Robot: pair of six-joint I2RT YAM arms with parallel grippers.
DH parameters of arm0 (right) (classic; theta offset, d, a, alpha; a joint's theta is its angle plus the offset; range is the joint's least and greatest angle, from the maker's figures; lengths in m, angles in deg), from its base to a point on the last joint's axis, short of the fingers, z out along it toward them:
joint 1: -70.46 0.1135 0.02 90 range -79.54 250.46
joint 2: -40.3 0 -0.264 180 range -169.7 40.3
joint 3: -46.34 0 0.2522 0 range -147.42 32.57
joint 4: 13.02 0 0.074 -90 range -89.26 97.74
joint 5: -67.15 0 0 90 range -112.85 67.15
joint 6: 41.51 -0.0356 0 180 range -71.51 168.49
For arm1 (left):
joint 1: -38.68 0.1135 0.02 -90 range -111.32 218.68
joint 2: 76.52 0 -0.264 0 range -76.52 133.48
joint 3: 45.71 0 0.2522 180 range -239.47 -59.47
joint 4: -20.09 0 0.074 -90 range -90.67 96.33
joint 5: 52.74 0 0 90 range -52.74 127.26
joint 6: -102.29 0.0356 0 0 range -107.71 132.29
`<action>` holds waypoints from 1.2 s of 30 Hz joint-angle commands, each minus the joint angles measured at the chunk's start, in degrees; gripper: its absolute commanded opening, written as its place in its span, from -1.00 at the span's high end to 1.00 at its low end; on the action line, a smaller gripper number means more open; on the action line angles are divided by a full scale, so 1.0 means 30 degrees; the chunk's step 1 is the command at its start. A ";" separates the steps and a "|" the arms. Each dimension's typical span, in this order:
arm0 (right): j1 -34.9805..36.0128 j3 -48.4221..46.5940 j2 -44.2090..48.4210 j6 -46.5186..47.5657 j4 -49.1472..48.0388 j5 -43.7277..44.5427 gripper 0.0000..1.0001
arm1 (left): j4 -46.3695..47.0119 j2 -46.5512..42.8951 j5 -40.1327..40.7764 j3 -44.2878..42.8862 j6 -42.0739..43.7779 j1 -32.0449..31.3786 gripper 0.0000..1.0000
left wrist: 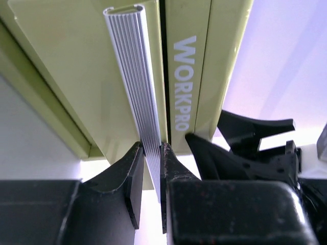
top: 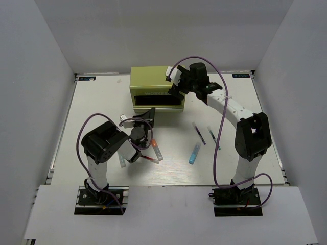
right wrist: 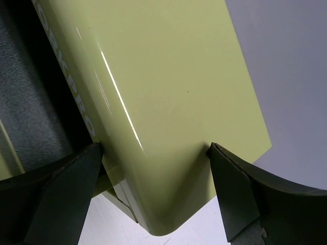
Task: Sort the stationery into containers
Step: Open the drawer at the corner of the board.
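Observation:
The yellow-green cabinet (top: pixel 148 79) stands at the back, with one drawer (top: pixel 158 101) pulled out and showing its dark inside. My left gripper (top: pixel 149 116) (left wrist: pixel 152 163) is shut on that drawer's pale ribbed handle strip (left wrist: pixel 135 87). My right gripper (top: pixel 175 87) (right wrist: pixel 156 148) stands wide open, straddling the cabinet's (right wrist: pixel 173 92) right front corner with a fingertip against each side. On the table lie an orange-capped marker (top: pixel 156 150), a thin red pen (top: pixel 148 159), a light blue marker (top: pixel 194 153), two thin dark pens (top: pixel 199 132) (top: pixel 213 137) and a pale marker (top: pixel 121 161).
White walls close in the table (top: pixel 102 102) on the left, back and right. The left arm's wrist (top: pixel 102 145) hangs over the pens at the front left. The right arm's purple cable (top: pixel 220 132) loops above the dark pens.

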 commanded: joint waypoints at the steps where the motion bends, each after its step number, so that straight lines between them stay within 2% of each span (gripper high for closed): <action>1: -0.0043 -0.0140 -0.0837 -0.0749 0.1548 0.0408 -0.79 | 0.7034 -0.0730 0.0485 0.1726 0.0772 -0.0082 1.00; 7: -0.0015 0.0036 -0.0515 -0.0778 0.1810 0.0058 -0.79 | 0.7034 -0.0965 -0.0274 0.1733 0.0772 -0.0082 1.00; 9: -0.0014 0.0182 -0.0194 -0.0749 0.1869 -0.0292 -0.79 | 0.7034 -0.0760 -0.0861 0.1235 0.0772 0.0123 0.62; 13: -0.0102 0.0940 0.0685 -0.0720 0.2044 -0.1056 -0.79 | 0.7034 -0.0584 -0.1593 0.1056 0.0772 0.0123 -0.42; 16: -0.0102 0.1646 0.1767 -0.0691 0.1957 -0.1493 -0.79 | 0.7034 -0.0584 -0.2003 0.0881 0.0946 0.0123 -0.70; 21: -0.0044 0.3807 0.4112 0.0041 0.2426 -0.2637 -0.79 | 0.7034 -0.0818 -0.3350 0.1230 0.0948 0.0123 -0.76; 25: -0.0131 0.5512 0.6218 0.1123 0.2747 -0.3457 -0.79 | 0.7034 -0.1783 -0.4783 0.2460 0.0948 0.0123 -0.78; 28: -0.0278 0.7035 0.8004 0.2236 0.3567 -0.5121 -0.79 | 0.7034 -0.2808 -0.6333 0.3719 0.0948 0.0123 -0.81; 32: -0.0453 1.0365 1.1109 0.5749 0.4502 -0.8196 -0.79 | 0.6626 -0.4622 -0.7483 0.6004 0.1358 0.0123 -0.86; 34: -0.0483 1.0990 1.2052 0.7966 0.6195 -0.9374 -0.79 | 0.5195 -0.6227 -0.8243 0.6475 0.1532 0.0123 -0.86; 35: -0.0483 1.1573 1.2431 0.9432 0.6785 -0.9638 -0.70 | 0.4406 -0.6905 -0.8535 0.6476 0.1766 0.0123 -0.86; 36: -0.0483 1.1695 1.2377 1.0026 0.7980 -0.9989 -0.65 | 0.2309 -0.7637 -0.9089 0.6476 0.2377 0.0123 -0.89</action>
